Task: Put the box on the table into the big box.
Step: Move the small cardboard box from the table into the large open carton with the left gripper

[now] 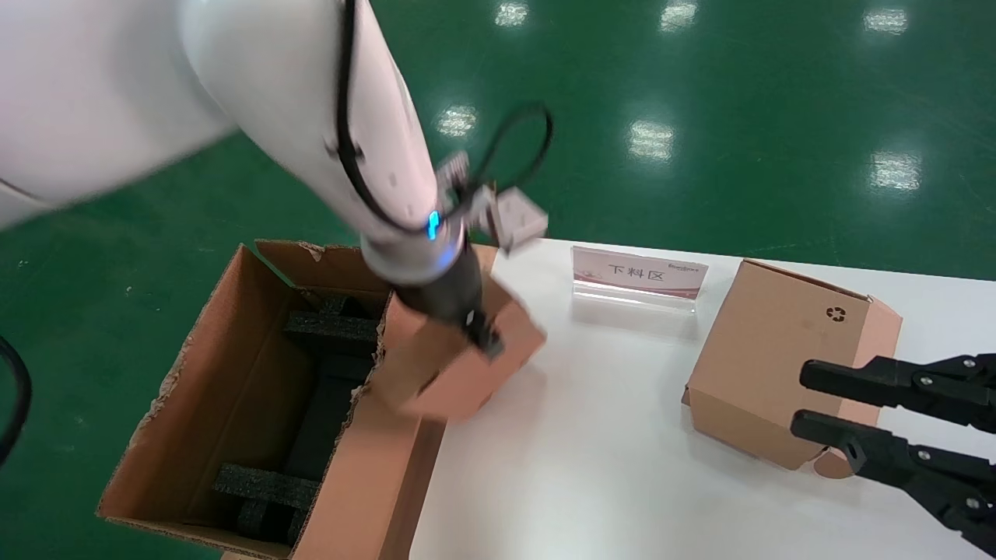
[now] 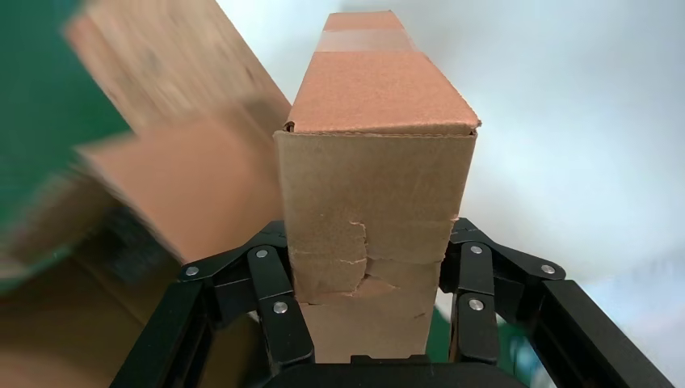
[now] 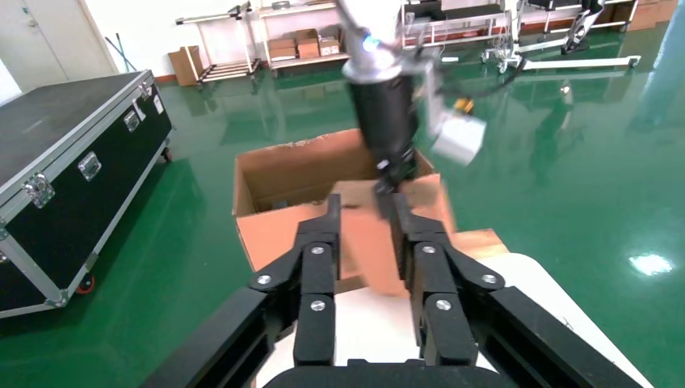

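Gripping the box [image 1: 455, 362], left end effector [image 1: 486, 342] is holding it tilted over the big box [image 1: 233, 311] near rim; right end effector [image 1: 809, 400] is partly open and closing beside it.

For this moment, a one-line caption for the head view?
Left end effector carries the box over the big box rim; right end effector is partly open and closing.

**Glossy green workshop floor, white table, racks at the back**

A glossy green painted floor [image 1: 700, 93] fills the room and mirrors rows of bright ceiling lights as white patches. A smooth white table top [image 1: 591, 467] carries a small clear acrylic sign stand with a pink-banded card [image 1: 640, 278]. In the right wrist view a large black flight case with metal latches and corner wheels [image 3: 73, 162] stands on the floor, near a white wall with a pale door [image 3: 48, 36]. Low metal racks holding brown cartons [image 3: 266, 40] line the far wall.
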Controlling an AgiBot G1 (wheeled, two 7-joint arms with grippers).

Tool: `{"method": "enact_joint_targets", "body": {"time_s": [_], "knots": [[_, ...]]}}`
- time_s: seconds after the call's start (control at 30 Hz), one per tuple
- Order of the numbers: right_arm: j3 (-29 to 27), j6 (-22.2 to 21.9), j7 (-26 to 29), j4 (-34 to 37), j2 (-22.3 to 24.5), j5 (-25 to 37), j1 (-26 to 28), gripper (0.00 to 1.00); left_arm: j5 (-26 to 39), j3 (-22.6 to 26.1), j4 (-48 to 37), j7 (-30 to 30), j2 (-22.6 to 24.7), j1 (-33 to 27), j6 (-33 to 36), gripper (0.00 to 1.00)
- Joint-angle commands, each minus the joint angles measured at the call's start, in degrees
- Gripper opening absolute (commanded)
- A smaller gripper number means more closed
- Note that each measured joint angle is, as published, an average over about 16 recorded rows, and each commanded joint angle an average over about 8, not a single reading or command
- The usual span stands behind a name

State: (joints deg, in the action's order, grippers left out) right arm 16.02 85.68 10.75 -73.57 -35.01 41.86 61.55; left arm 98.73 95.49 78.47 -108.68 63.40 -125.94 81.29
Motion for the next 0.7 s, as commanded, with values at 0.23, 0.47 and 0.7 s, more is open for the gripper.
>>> {"method": "enact_joint_targets", "body": {"time_s": [0.23, 0.47, 0.7], "knots": [[0.0, 0.0, 0.0, 0.0, 0.0, 0.0, 0.0, 1.0, 4.1, -4.79, -3.15, 0.05, -2.81, -4.38, -4.34, 0.0], [0.0, 0.0, 0.0, 0.0, 0.0, 0.0, 0.0, 1.0, 8.63, -8.01, -5.97, 0.99, -5.52, -7.83, -8.32, 0.0], [0.0, 0.0, 0.0, 0.0, 0.0, 0.0, 0.0, 1.0, 13.26, -9.31, -9.19, 4.32, -8.33, -10.69, -11.48, 0.0]]}}
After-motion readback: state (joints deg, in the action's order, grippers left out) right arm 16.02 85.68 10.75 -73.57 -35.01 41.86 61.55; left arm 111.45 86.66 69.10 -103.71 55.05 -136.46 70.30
